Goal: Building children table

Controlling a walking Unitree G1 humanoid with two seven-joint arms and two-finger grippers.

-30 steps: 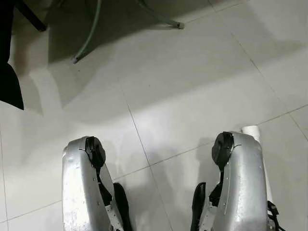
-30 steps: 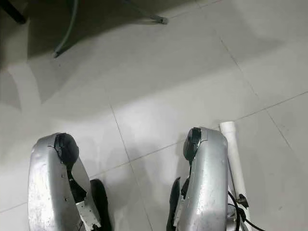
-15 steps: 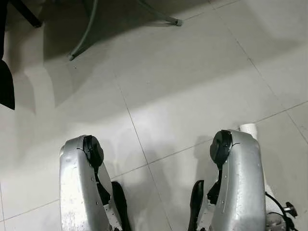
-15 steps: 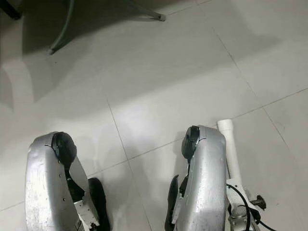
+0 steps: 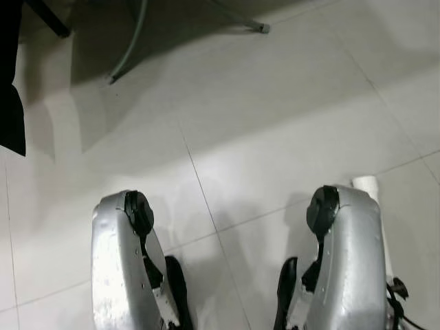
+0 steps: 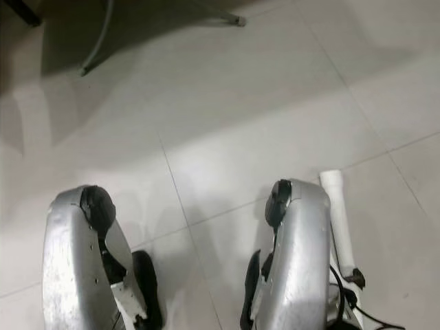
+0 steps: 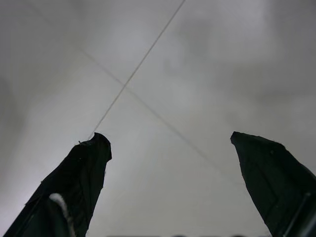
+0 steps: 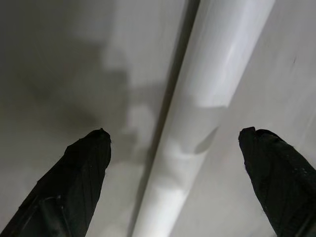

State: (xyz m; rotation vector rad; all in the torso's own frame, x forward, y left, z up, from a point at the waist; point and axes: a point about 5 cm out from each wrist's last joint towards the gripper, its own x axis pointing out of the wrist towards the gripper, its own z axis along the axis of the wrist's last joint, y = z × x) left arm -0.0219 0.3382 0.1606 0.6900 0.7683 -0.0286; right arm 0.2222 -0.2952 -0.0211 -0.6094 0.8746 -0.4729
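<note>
Pale tiled floor (image 5: 275, 103) all around, crossed by thin grout lines, with a big shadow near the top. Two silver arms next: left arm (image 5: 120, 268) and right arm (image 5: 350, 268), both pointing down at the floor.

One long white tube (image 6: 338, 213) flat on the floor, just beside the right arm and partly hidden behind it. From the right wrist, same tube (image 8: 207, 98) between the two black fingers (image 8: 79, 182) of the right gripper (image 8: 175, 143). Fingers wide apart, not touching the tube.

Left gripper (image 7: 168, 143) over bare floor, its fingers (image 7: 79, 182) wide apart too, holding nothing.

Near the top, two thin grey-green legs (image 5: 130, 41) of some furniture, slanting down to the floor. One black leg (image 5: 48, 17) in the top corner. One dark shape (image 5: 10, 89) at the left edge, too cut off to tell what. One black wire with a small knob (image 6: 354, 278) beside the tube, low on the right.
</note>
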